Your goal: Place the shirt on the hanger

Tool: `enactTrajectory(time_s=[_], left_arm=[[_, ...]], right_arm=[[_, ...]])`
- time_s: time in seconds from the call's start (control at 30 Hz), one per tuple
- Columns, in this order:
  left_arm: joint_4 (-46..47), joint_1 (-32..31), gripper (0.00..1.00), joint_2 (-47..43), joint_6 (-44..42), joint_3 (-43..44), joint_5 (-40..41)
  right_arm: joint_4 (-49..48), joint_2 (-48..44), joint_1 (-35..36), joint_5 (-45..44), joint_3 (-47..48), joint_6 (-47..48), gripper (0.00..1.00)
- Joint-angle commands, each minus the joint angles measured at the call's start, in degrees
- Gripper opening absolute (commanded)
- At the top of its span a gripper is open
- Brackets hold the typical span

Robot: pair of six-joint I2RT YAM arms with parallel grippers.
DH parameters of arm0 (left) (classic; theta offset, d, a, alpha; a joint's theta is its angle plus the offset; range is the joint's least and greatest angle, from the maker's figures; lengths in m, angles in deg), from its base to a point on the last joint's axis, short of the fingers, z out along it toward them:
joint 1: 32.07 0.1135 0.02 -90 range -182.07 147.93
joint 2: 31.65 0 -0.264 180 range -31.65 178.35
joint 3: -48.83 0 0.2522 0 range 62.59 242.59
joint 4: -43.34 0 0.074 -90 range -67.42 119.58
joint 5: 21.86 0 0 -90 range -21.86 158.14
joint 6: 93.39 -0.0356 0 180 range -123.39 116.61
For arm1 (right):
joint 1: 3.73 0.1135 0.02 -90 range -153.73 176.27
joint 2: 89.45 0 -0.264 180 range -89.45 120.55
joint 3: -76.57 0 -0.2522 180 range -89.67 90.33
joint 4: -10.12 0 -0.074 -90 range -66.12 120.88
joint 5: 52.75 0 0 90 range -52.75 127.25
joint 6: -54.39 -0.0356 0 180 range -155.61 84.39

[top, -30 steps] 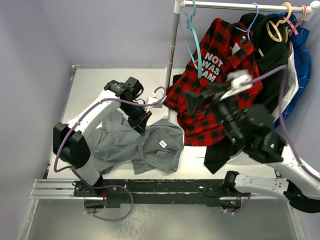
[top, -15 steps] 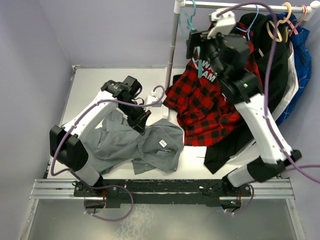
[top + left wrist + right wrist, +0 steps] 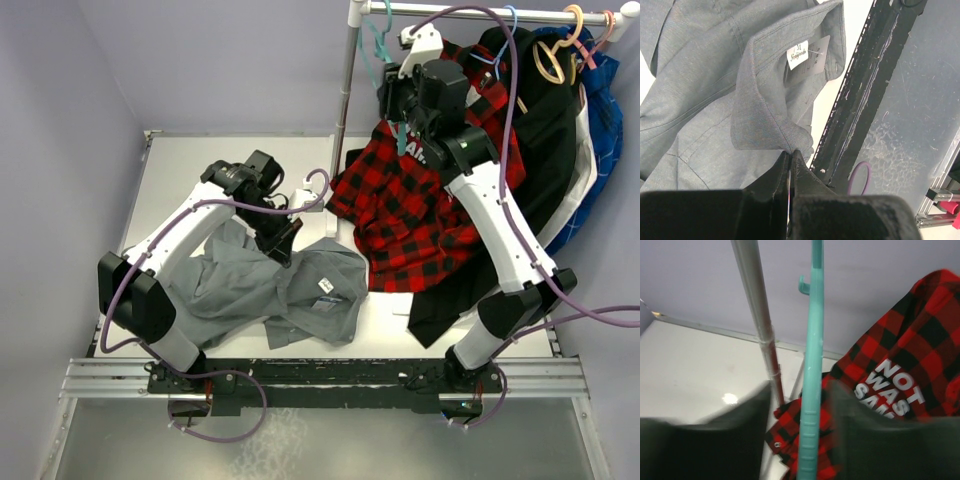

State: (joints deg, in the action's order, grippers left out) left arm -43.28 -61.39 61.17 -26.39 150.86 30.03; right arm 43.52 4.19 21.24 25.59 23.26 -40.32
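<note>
The grey shirt (image 3: 270,290) lies crumpled on the white table at the near left, its collar and white neck label (image 3: 799,56) facing up. My left gripper (image 3: 283,250) is shut on a fold of the collar edge (image 3: 791,152). The teal hanger (image 3: 385,75) hangs by its hook from the rail beside the post. My right gripper (image 3: 398,110) is raised to it. In the right wrist view the hanger's bar (image 3: 810,390) runs up between my blurred fingers (image 3: 755,415), with gaps showing on both sides, so that gripper (image 3: 800,387) reads as open around the bar.
A metal rail (image 3: 480,12) on a post (image 3: 347,110) carries a red-and-black plaid shirt (image 3: 420,210), a black garment (image 3: 545,130), a blue garment (image 3: 603,110) and tan and pink hangers (image 3: 560,50). A black frame (image 3: 330,375) runs along the table's near edge.
My right arm has reached out to the teal hanger at the rail, and its fingers now straddle the bar. The left arm and shirt have not moved.
</note>
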Motion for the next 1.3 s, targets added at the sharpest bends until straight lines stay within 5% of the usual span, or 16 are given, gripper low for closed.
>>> enactTrajectory(time_s=[0.0, 0.03, 0.53, 0.8, 1.27], left_arm=[[1.50, -0.03, 0.00, -1.77, 0.69, 0.22, -1.89], [1.57, -0.03, 0.00, -1.76, 0.68, 0.31, -2.02], [1.16, -0.03, 0.00, -0.98, -0.53, -0.49, -4.27], [-1.32, -1.96, 0.00, -2.71, -1.22, 3.69, -1.16], [-1.02, -2.30, 0.00, 0.87, 2.79, 14.23, 13.39]], right_arm=[[-4.75, -3.01, -0.99, 2.09, -0.31, -0.92, 0.07], [-5.13, -3.60, -1.01, 2.15, -0.92, -0.87, 0.00], [-6.43, -11.72, -1.15, -2.71, -4.06, -0.22, 0.00], [-10.19, -29.02, -1.09, -4.57, -24.11, -3.52, 0.00], [12.98, -68.98, -1.07, 27.39, -50.97, -23.79, 0.00]])
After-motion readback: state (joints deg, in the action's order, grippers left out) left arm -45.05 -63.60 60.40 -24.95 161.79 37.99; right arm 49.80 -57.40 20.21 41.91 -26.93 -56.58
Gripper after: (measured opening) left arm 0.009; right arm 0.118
